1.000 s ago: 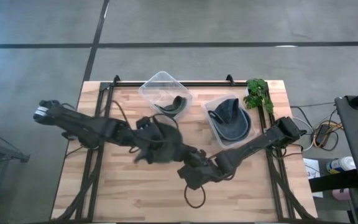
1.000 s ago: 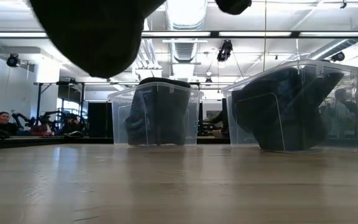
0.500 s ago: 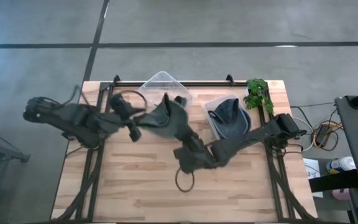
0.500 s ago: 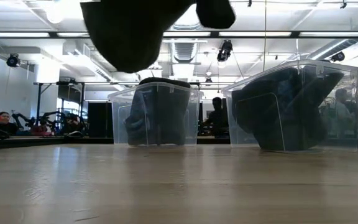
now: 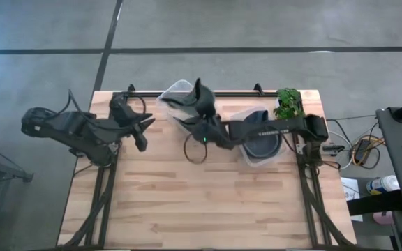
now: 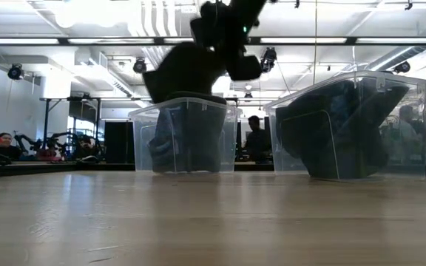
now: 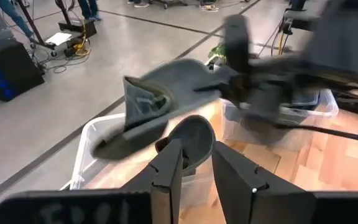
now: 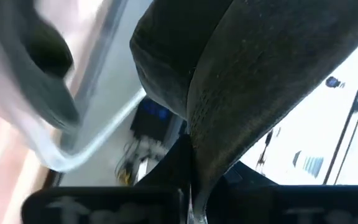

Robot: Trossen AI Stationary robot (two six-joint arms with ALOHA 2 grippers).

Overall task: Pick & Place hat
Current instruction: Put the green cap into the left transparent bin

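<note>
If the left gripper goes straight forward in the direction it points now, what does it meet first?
Probably the near wall of the clear bin, which already holds one hat. The left gripper points at it. The right gripper holds another hat above, likely clear of that line.

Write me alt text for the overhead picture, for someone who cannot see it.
Seen from above, the right arm's pincer holds a dark hat over a clear bin at the far edge of a wooden table. A second clear bin beside it holds another dark hat, and the left pincer waits near the table's left side.
</note>
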